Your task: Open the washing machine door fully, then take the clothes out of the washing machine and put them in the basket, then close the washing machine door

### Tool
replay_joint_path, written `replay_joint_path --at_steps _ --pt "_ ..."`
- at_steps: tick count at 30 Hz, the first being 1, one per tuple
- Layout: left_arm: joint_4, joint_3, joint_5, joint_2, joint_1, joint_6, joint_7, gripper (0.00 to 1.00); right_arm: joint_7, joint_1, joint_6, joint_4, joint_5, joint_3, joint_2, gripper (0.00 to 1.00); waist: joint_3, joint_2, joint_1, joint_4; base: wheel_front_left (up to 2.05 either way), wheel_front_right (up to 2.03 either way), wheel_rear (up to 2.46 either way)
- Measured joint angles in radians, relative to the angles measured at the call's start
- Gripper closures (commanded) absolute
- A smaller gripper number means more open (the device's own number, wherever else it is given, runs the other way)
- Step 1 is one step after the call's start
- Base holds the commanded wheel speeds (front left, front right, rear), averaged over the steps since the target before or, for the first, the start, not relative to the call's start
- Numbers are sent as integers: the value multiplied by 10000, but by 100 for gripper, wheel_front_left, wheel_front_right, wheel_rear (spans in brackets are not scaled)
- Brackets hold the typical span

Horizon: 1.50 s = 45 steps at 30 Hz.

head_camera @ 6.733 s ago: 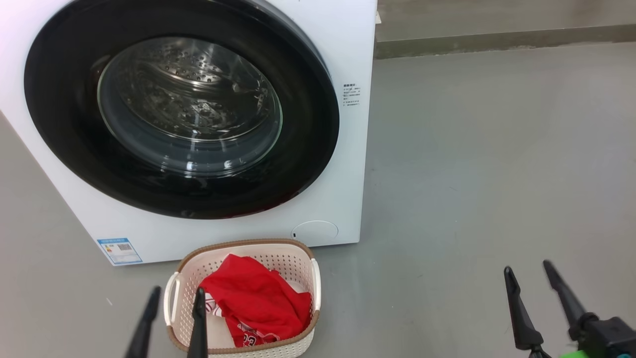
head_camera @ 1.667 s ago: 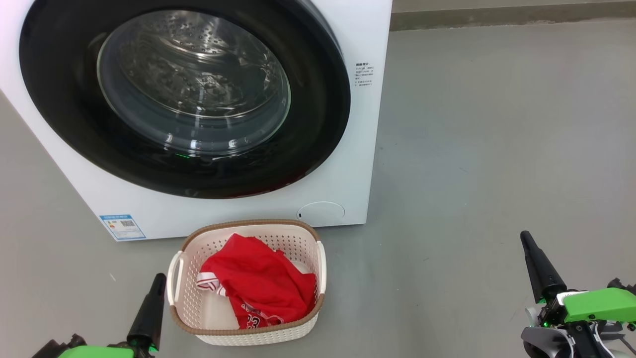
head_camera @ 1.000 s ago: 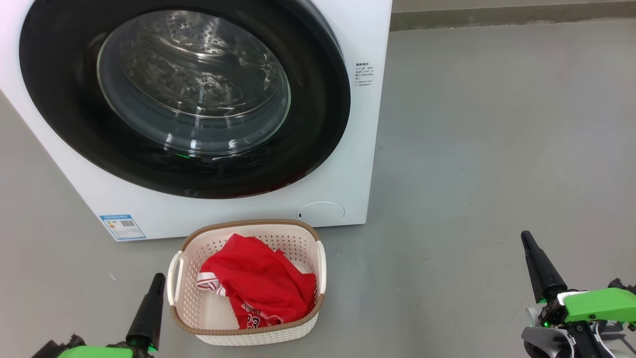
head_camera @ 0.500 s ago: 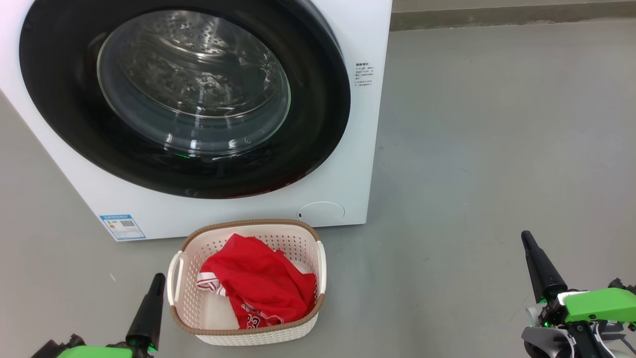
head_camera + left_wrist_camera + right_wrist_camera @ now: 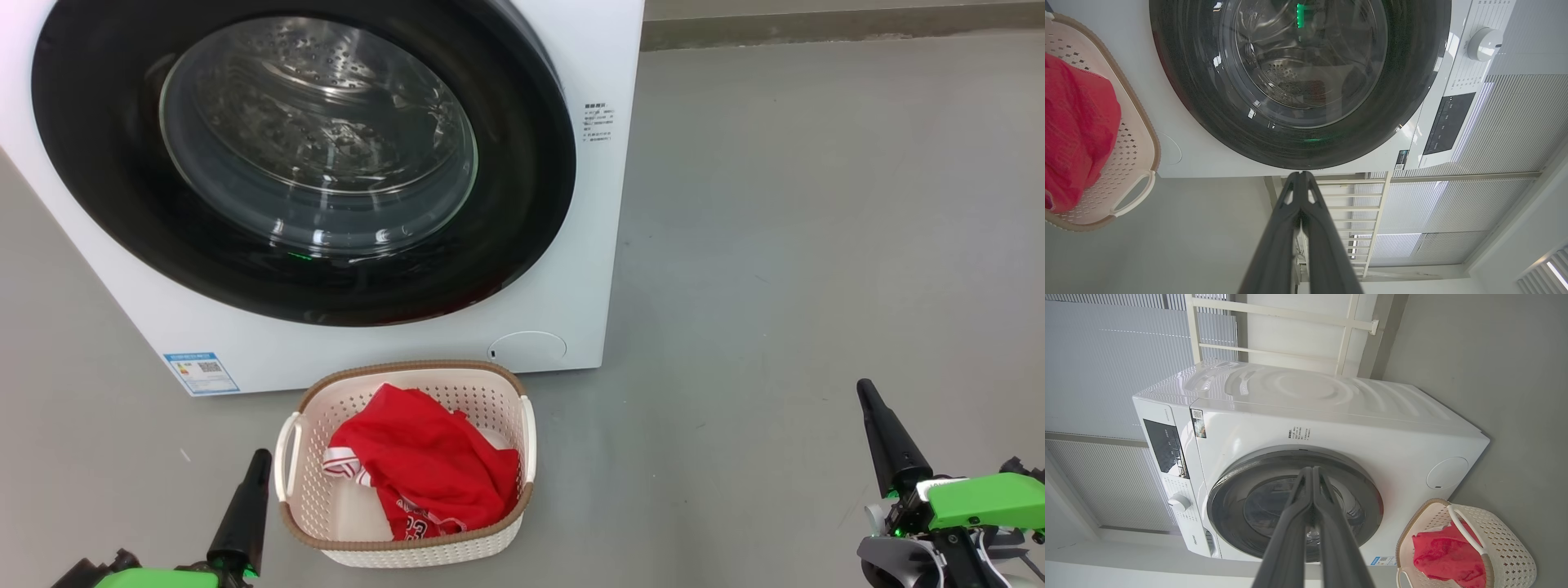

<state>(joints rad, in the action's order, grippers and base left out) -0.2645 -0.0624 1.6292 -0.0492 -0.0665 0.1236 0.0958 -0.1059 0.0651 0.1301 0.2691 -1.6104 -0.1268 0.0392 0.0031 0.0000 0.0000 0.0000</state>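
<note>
Big white front-loading washing machine (image 5: 600, 245) on the smooth grey floor (image 5: 800, 245), at the upper left of the head view. Sits higher in that view than in the oldest picture, through a shift of the camera, not of the machine. Small blue label (image 5: 201, 371) low at its left front corner, round cap (image 5: 526, 347) low at the right.

Large round door (image 5: 314, 139) with wide glossy black rim and bulging clear glass, shut flat against the front, as in every earlier picture. Behind the glass, perforated steel drum (image 5: 326, 82).

Small cream-white perforated plastic basket (image 5: 310, 498) with brown woven-look rim, on the floor just in front of the machine, below the door. Unmoved.

Bright red jersey clothes (image 5: 433, 474) with white trim, heaped inside the basket toward its right side, lying as before.

Left pincer (image 5: 261, 457) at the lower left, just beside the basket's left side, not touching it. Long dark fingers pressed together, same left pincer (image 5: 1301, 175) tapering to one point in the left wrist view. In the oldest picture, fingers apart, across the basket's near left corner.

Right pincer (image 5: 863, 390) at the lower right, well apart from machine and basket, fingers likewise together. In the oldest picture, apart as well.

No change in either over the last couple of seconds.
</note>
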Motion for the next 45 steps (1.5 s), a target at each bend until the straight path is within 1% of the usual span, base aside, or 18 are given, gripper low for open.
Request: replay_joint_path --at_steps 45 --pt "-8 -73 -15 12 0 0 58 100 -2 0 0 0 0 -33 -2 100 0 0 0 0 0 0 0"
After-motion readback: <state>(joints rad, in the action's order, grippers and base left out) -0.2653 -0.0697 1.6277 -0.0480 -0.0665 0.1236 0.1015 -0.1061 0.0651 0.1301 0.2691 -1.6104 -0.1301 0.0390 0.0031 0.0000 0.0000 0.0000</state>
